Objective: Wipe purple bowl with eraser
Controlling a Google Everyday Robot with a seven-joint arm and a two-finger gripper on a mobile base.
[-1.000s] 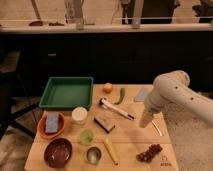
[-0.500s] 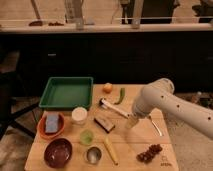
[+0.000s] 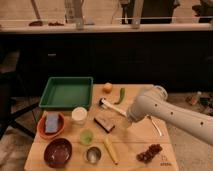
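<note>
Front edge of the worktop [image 3: 75, 165], lower left of frame: purple bowl [image 3: 58, 152], upright and apparently empty. To its right, a small metal cup [image 3: 92, 155], a yellow banana-like piece [image 3: 111, 150] and a bunch of grapes [image 3: 150, 153].

Mid-frame: eraser [image 3: 104, 123] lay flat, dark face down, well apart from the purple bowl. The hand [image 3: 128, 122] hung just right of it on the pale arm [image 3: 167, 114] — fingers apart, nothing held.

Risks, as judged:
- an off-centre descent could shove the eraser left toward the green cup [image 3: 86, 136] instead of pinching it
- the path to the bowl crosses the green and metal cups — a low carry could tip either
- the bowl sits loose, so hard wiping might slide it off the near edge

Counts:
- bowls: two, the purple one and an orange bowl [image 3: 42, 129] holding one blue sponge [image 3: 51, 122]
- cups: three, with the white cup [image 3: 79, 114]
- eraser: one

Farther back: one brush [image 3: 112, 107], one green tray [image 3: 67, 92], one orange fruit [image 3: 107, 87], one green pepper [image 3: 121, 95].
</note>
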